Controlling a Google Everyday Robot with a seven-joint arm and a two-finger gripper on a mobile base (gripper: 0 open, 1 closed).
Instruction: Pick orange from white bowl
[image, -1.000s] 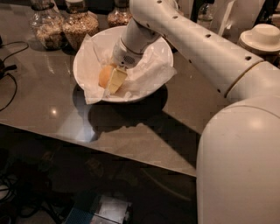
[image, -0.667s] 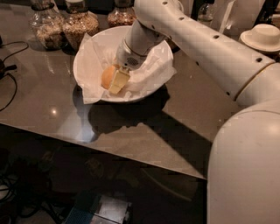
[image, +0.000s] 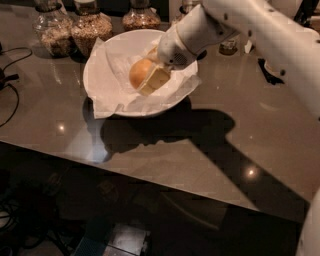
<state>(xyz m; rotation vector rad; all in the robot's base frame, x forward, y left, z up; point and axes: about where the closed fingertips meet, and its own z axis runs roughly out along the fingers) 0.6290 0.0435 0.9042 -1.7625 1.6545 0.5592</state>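
The white bowl (image: 95, 85) stands on the dark table, lined with crumpled white napkins (image: 112, 102). The orange (image: 139, 71) is over the middle of the bowl. My gripper (image: 144, 75) reaches into the bowl from the upper right and is shut on the orange. One tan finger (image: 156, 80) presses its right front side. The other finger is mostly hidden behind the fruit. The white arm (image: 250, 25) runs off to the upper right.
Three glass jars of grains (image: 90, 25) stand right behind the bowl. A black cable (image: 7, 80) lies at the left. A small glass (image: 230, 46) and a dark object (image: 270, 70) sit to the right. The table's front edge (image: 150, 175) runs across the lower part.
The gripper and the orange have shifted up and to the right inside the bowl. More of the orange shows now. The arm has swung toward the upper right.
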